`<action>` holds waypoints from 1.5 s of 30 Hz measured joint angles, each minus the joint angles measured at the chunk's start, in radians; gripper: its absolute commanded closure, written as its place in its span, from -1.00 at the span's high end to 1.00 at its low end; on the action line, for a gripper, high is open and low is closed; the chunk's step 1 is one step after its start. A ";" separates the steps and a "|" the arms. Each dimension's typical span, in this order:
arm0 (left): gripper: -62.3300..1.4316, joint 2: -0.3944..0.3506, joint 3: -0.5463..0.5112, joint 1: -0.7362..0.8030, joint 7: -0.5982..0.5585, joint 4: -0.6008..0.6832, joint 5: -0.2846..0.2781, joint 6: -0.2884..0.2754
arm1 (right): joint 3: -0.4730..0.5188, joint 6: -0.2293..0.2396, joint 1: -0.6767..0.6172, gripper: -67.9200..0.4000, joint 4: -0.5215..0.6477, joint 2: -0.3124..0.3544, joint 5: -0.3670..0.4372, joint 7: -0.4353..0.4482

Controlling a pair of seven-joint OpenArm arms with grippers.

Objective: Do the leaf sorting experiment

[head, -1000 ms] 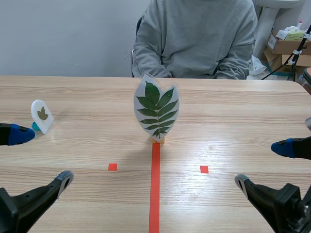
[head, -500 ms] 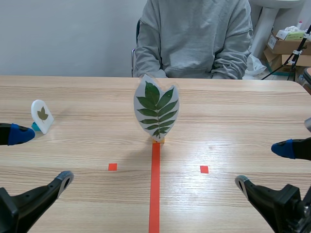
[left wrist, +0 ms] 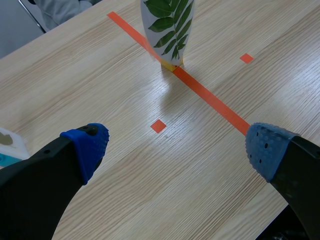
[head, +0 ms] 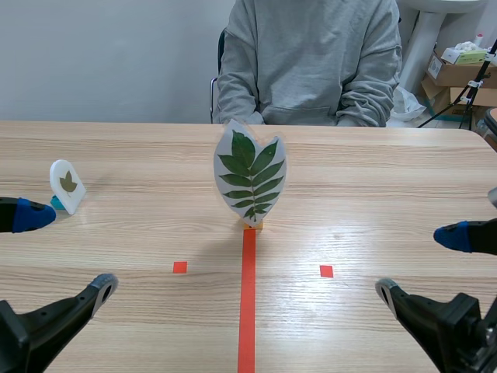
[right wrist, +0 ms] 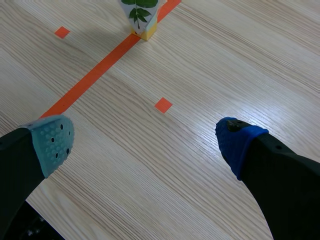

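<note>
The left gripper (head: pixel 66 249) hangs low over the table (head: pixel 373 179) with its fingers spread wide and nothing between them. The right gripper (head: pixel 419 264) mirrors it on the other side, equally wide apart and empty. Compared with a second ago, neither arm shows any shift; both hold the same spot and the same spread.

Just beside the left gripper's outer finger, a little ahead of it, stands the small leaf card (head: pixel 67 185) on its teal foot, upright and untouched. Well ahead of both grippers and between them stands the large leaf card (head: pixel 250 175), with a compound green leaf sealed inside. It is upright on a yellow block (head: pixel 252 225) partway along the orange tape line (head: pixel 247 311). Neither card shows any displacement across the frames.

The only change is beyond the cards. The person (head: pixel 311 54) seated across the table is now slightly more upright and further from the edge than a second ago, hands not in view.

My reading is that the large card is set out and waiting to be sorted, and the arms are poised but not yet committed. Which side it belongs on cannot be told from here.
</note>
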 measured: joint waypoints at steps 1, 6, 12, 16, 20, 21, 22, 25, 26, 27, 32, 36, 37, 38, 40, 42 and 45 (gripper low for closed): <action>0.88 0.000 0.000 0.000 0.000 0.000 0.000 0.000 | 0.000 0.000 0.000 0.70 0.000 0.000 0.000 0.000; 0.88 0.000 0.000 0.000 0.000 0.000 0.000 0.000 | 0.000 -0.007 0.000 0.70 0.000 0.000 -0.020 -0.001; 0.88 0.000 0.000 0.000 0.000 0.000 0.000 0.000 | 0.000 -0.006 0.000 0.70 0.000 -0.002 -0.019 0.000; 0.88 0.000 0.000 0.000 0.000 0.000 0.000 0.000 | 0.000 -0.006 0.004 0.70 0.000 -0.033 -0.019 -0.014; 0.88 0.000 0.000 0.000 0.006 0.000 0.000 0.000 | 0.000 -0.006 0.031 0.70 0.000 -0.050 -0.020 -0.095; 0.88 0.000 0.000 0.000 0.007 0.000 0.000 0.000 | 0.000 -0.006 0.044 0.70 0.000 -0.050 -0.020 -0.117; 0.88 0.000 0.000 0.000 0.007 0.000 0.000 0.000 | 0.000 -0.006 0.060 0.70 0.000 -0.050 -0.019 -0.137; 0.88 0.000 0.000 0.000 0.007 0.000 0.000 0.000 | 0.000 -0.002 0.120 0.70 0.000 -0.050 -0.019 -0.213; 0.88 0.000 0.000 0.000 0.007 0.000 0.000 0.000 | 0.000 0.002 0.143 0.70 0.000 -0.049 -0.019 -0.238; 0.88 0.000 0.000 0.000 0.007 0.000 0.000 0.000 | 0.000 0.006 0.169 0.70 0.000 -0.048 -0.019 -0.266; 0.88 0.000 0.000 0.000 0.008 0.000 0.000 0.000 | -0.071 0.005 0.323 0.70 -0.002 0.076 -0.019 -0.289; 0.88 0.036 0.000 0.000 0.010 0.000 0.007 0.000 | -0.201 0.007 0.505 0.70 -0.075 0.171 -0.019 -0.282; 0.88 0.054 0.000 0.000 0.011 -0.001 0.007 0.000 | -0.238 0.007 0.552 0.70 -0.110 0.180 -0.019 -0.282; 0.88 0.072 0.000 0.000 0.011 -0.001 0.007 0.000 | -0.275 0.007 0.599 0.70 -0.150 0.183 -0.019 -0.278; 0.88 0.104 0.000 0.000 0.014 -0.001 0.007 0.000 | -0.348 0.008 0.688 0.70 -0.239 0.182 -0.019 -0.262; 0.88 0.130 0.000 0.000 0.025 -0.001 0.007 0.000 | -0.422 0.016 0.773 0.70 -0.319 0.177 -0.019 -0.256; 0.88 0.163 0.000 0.000 0.042 -0.002 0.007 0.000 | -0.517 0.061 0.890 0.70 -0.406 0.156 -0.019 -0.238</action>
